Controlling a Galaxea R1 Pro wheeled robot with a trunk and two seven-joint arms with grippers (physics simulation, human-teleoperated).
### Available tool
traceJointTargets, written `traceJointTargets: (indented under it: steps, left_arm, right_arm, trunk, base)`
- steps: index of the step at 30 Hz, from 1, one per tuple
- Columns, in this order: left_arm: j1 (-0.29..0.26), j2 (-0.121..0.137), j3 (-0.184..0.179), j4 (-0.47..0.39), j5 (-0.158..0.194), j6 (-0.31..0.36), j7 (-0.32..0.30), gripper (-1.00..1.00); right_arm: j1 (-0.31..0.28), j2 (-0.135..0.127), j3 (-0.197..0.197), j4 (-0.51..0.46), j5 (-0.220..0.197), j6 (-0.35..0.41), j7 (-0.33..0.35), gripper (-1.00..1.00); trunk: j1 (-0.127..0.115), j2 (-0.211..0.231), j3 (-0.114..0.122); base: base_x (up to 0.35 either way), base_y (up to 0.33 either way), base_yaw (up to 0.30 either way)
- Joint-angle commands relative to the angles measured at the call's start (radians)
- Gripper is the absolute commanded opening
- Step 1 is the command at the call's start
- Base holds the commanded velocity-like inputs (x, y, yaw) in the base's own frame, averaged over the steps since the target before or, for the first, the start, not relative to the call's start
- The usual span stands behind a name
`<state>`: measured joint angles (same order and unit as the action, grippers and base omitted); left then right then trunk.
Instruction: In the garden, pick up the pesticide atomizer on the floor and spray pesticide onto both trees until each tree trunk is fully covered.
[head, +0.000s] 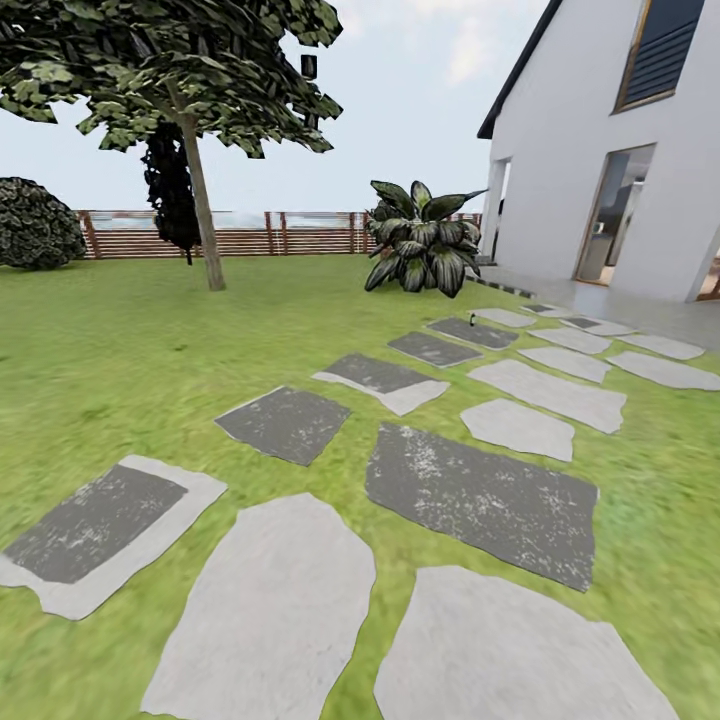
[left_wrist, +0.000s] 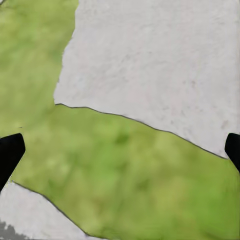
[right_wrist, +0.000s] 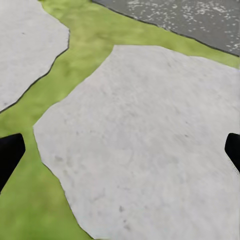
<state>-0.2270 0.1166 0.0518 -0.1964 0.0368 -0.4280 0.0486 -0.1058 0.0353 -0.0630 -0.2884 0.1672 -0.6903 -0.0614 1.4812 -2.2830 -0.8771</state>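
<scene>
My left gripper (left_wrist: 120, 150) hangs spread wide over grass (left_wrist: 125, 175) between pale paving stones (left_wrist: 160, 60), its two dark fingertips (left_wrist: 10, 152) far apart and holding nothing, touching nothing. My right gripper (right_wrist: 120, 150) is spread just as wide above a light-grey stepping stone (right_wrist: 145, 140), also bare of any load. From my head camera, one tree (head: 180, 70) stands far off across the lawn (head: 120, 360), its tree trunk (head: 203, 210) a slim grey-brown column running upright with a slight lean, the dark foliage on top. A tiny upright dark object (head: 471, 321) sits beside the far stones, too small to name. A broad-leaved shrub (head: 425, 245) grows before the fence (head: 280, 235), and a white house (head: 610, 150) rises at the right.
</scene>
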Motion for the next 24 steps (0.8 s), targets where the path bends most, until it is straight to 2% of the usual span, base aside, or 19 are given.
traceJointTargets:
  steps: [1,24]
  left_arm:
    - [0.0,0.0,0.0,0.0,0.0,0.0,0.0,1.0]
    - [0.0,0.0,0.0,0.0,0.0,0.0,0.0,1.0]
  right_arm:
    - [0.0,0.0,0.0,0.0,0.0,0.0,0.0,1.0]
    - [0.0,0.0,0.0,0.0,0.0,0.0,0.0,1.0]
  trunk:
    - [0.0,0.0,0.0]
    - [0.0,0.0,0.0]
  base:
    - [0.339,0.0,0.0]
    - [0.339,0.0,0.0]
